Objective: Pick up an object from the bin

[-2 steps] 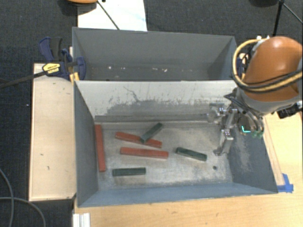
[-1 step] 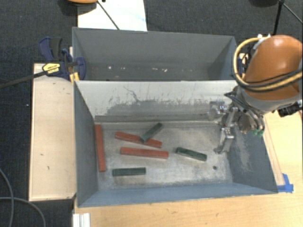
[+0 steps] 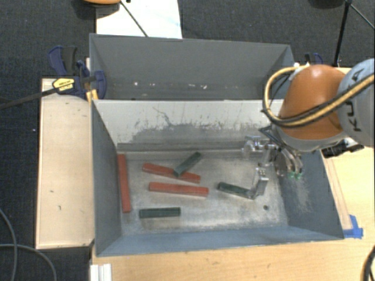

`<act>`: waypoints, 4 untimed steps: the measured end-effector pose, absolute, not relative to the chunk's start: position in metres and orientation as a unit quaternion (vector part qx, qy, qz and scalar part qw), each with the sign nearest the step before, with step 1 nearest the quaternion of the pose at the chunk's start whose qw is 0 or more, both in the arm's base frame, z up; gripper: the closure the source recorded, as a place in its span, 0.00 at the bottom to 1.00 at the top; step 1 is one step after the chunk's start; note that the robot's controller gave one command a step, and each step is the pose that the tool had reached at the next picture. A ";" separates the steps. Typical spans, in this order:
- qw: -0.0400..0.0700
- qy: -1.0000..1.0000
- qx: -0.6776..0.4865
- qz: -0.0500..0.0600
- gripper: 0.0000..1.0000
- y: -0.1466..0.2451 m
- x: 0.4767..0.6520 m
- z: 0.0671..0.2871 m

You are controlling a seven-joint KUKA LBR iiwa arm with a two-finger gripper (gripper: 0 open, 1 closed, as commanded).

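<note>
**Camera view, from above.** The arm, carrying an orange wrist cover [image 3: 310, 101], enters from the right. Its gripper [image 3: 258, 189] is lowered to the right-hand part of the floor of the grey metal bin [image 3: 193, 69].

The gripper's tip sits at the right end of a short dark green bar [image 3: 231, 188], which lies flat on the floor and runs roughly left to right. From this angle it cannot be told whether the gripper is open or closed, or whether it has hold of the bar.

To the left, well apart from the gripper, lie five more bars:
- an upper red bar [image 3: 159, 169];
- a tilted dark green bar [image 3: 188, 161] resting across its right end;
- a lower red bar [image 3: 179, 189] just below them;
- a long red bar [image 3: 123, 183] along the left wall;
- a front dark green bar [image 3: 159, 213] near the front left corner.
</note>
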State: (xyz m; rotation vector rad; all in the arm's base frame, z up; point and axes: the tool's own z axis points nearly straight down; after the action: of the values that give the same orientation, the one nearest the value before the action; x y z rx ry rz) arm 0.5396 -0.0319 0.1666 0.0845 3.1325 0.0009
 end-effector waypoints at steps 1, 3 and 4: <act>-0.001 0.999 0.036 0.000 0.00 -0.027 0.538 0.120; 0.000 0.999 0.042 0.000 0.00 -0.017 0.528 0.069; -0.001 0.991 0.135 0.001 1.00 -0.018 0.522 0.071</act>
State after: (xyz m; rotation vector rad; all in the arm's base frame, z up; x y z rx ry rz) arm 0.5224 -0.0181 0.0705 0.4247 3.1146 0.0020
